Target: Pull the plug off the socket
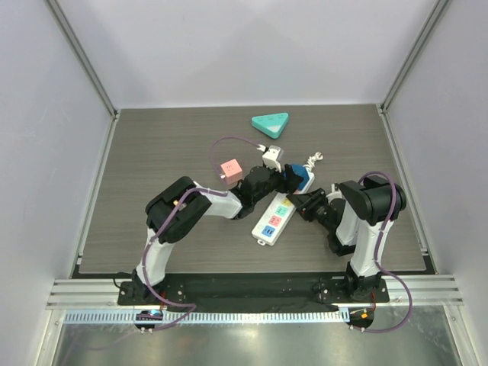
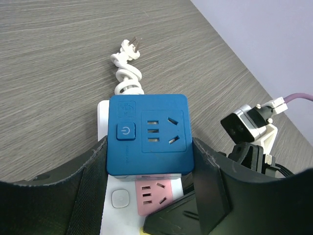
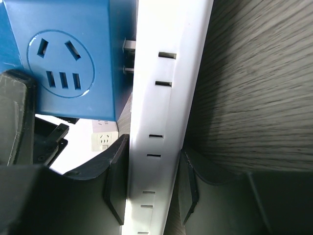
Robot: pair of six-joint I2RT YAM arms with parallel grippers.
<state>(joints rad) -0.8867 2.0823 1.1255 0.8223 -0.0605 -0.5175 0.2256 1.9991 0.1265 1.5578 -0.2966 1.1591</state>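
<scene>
We look down on a dark wood-grain table (image 1: 152, 152), with two robot arms reaching in from its near edge. The socket (image 1: 273, 219), a long white strip with green, pink and blue outlets, lies slantwise near the middle of the table. At its far end sits the plug (image 1: 300, 180), a blue cube with a power button and outlets of its own on its top face.

The left gripper (image 1: 286, 180) is closed around the plug, with a dark finger (image 2: 93, 169) pressed against each side of the cube. The right gripper (image 1: 303, 204) is clamped on the socket, one finger (image 3: 116, 181) on either side of the white body.

In the right wrist view we see a narrow gap between plug and socket, bridged by metal prongs (image 3: 128, 56). The socket's short white cord (image 2: 128, 81) lies coiled on the table just beyond the plug.

Farther back rests a teal triangular outlet block, well apart from the socket. A pink cube (image 1: 230, 169) sits beside the left arm.
</scene>
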